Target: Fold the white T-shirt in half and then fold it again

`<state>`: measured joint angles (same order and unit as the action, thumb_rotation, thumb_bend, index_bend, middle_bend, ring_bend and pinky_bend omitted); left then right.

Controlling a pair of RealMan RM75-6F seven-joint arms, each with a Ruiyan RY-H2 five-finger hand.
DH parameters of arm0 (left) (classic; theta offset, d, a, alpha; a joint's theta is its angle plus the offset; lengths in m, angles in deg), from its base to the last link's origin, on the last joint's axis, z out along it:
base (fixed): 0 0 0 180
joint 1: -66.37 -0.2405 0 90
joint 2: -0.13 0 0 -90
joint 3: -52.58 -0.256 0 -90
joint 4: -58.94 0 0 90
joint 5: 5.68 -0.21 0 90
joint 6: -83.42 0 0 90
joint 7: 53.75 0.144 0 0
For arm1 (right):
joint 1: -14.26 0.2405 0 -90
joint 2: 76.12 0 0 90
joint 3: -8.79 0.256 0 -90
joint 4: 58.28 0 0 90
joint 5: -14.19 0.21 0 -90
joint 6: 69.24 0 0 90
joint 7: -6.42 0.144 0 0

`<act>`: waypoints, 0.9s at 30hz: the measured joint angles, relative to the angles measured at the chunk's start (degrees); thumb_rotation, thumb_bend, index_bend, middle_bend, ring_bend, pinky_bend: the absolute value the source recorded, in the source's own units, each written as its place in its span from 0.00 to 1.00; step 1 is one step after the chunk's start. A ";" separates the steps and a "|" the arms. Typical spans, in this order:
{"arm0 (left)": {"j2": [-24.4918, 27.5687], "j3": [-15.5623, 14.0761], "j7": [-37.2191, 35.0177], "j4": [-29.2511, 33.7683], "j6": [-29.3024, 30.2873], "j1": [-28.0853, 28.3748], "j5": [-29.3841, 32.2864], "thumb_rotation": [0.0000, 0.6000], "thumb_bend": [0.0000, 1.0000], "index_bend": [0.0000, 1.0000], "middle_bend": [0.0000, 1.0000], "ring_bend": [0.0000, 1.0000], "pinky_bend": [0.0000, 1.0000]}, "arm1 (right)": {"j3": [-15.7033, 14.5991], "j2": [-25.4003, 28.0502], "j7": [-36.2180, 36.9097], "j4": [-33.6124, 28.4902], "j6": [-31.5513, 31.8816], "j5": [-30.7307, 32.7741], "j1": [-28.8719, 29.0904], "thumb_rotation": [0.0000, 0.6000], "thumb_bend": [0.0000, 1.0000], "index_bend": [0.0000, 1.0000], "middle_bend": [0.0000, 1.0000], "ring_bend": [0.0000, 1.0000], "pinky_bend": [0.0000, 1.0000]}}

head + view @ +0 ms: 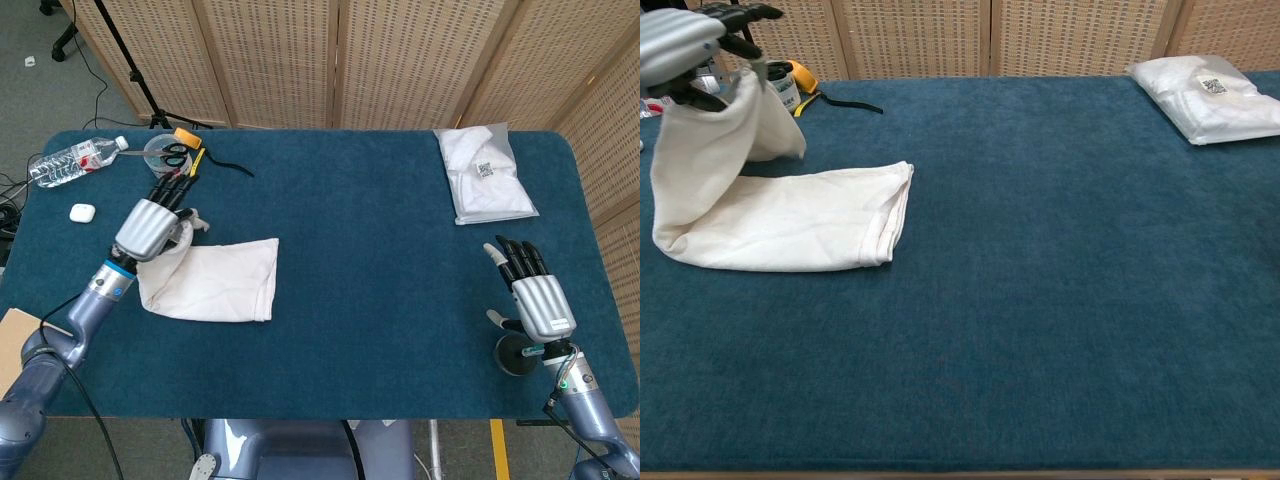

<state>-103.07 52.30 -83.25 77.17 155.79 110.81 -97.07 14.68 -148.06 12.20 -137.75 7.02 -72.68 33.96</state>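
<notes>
The white T-shirt (215,282) lies folded on the blue table's left part; its left end is lifted off the cloth. My left hand (152,225) holds that raised end above the shirt, seen in the chest view as the left hand (685,45) gripping the hanging T-shirt (790,215) at the top left. My right hand (530,292) rests at the table's right front, fingers spread, holding nothing. It does not show in the chest view.
A bagged white garment (483,173) lies at the back right. At the back left are a water bottle (72,160), a tub with scissors (168,156), a black cord (228,163) and a small white case (82,212). A black round base (518,356) sits under the right wrist.
</notes>
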 measured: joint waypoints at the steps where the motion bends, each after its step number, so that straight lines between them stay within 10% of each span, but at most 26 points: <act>1: -0.61 -0.01 0.97 0.42 -0.35 0.67 -0.15 1.00 0.64 0.72 0.00 0.00 0.00 | 0.02 0.10 0.14 -0.08 0.09 -0.03 -0.03 1.00 0.16 0.00 0.00 0.00 0.00; 21: -8.61 -1.72 12.19 4.59 -2.83 5.06 -2.92 1.00 0.53 0.70 0.00 0.00 0.00 | 0.13 1.21 1.94 -0.77 1.01 -0.63 -0.37 1.00 0.16 0.00 0.00 0.00 0.00; 27: -10.10 0.18 15.98 7.40 -6.74 5.21 -0.38 1.00 0.24 0.00 0.00 0.00 0.00 | 0.12 1.33 1.87 -0.98 1.23 -0.68 -0.48 1.00 0.16 0.00 0.00 0.00 0.00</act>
<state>-113.17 52.49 -67.27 84.57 149.05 116.02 -97.45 14.81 -146.73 14.07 -138.73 8.25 -73.36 33.48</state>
